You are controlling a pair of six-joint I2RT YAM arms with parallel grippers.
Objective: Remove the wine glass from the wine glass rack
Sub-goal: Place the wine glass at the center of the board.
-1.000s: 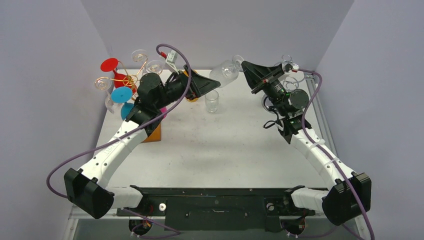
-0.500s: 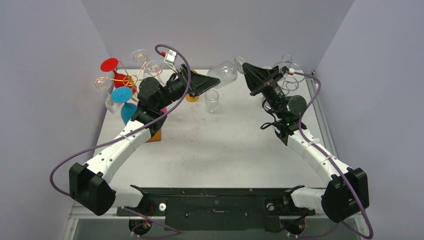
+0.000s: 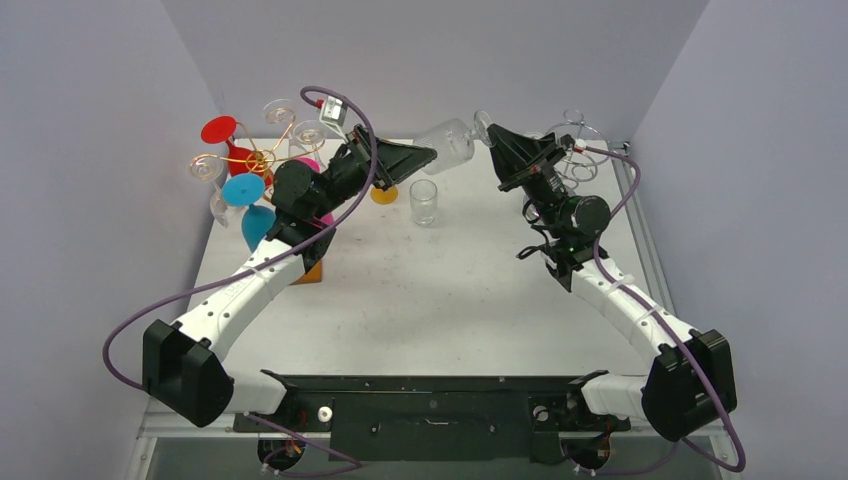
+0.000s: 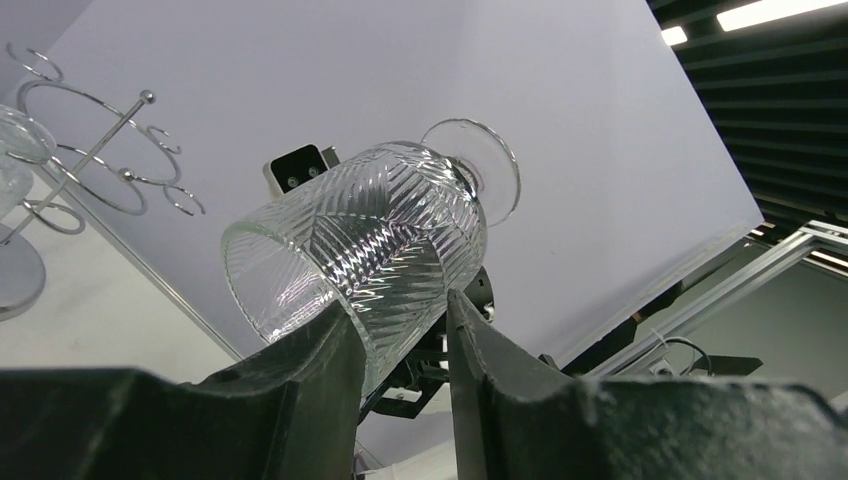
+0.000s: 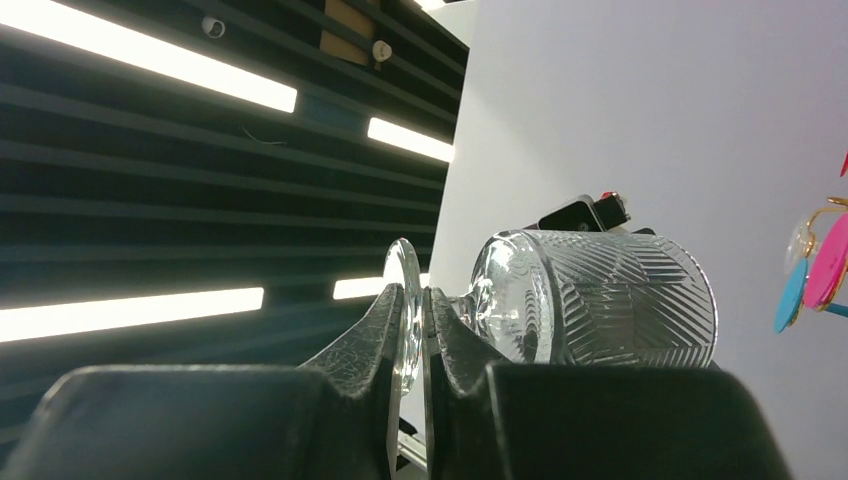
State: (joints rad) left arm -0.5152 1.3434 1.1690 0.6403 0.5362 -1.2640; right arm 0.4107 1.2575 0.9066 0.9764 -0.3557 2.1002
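Top external view shows the clear cut-glass wine glass (image 3: 448, 140) lying on its side in the air above the far middle of the table (image 3: 450, 290), slung between the two arms and well apart from the silver wire rack (image 3: 578, 150) at the far right. From up there the right gripper (image 3: 488, 130) meets the glass at its foot end and the left gripper (image 3: 428, 155) meets it at the bowl end, but the jaws themselves are too small to read. Right wrist view settles one side: its two fingers are pinched nearly together on the thin disc of the foot (image 5: 402, 300), with the stem and patterned bowl (image 5: 600, 300) jutting out to the right. Left wrist view shows a narrow gap between its two fingers (image 4: 300, 380), with the lower wall of the bowl close to the rim sitting in that gap; I cannot tell whether the pads are pressing on the glass. The overhead view also takes in the gold rack (image 3: 262, 158) at the far left, hung with red, blue and pink glasses, and a small clear tumbler (image 3: 424, 202) standing on the table below the held glass.
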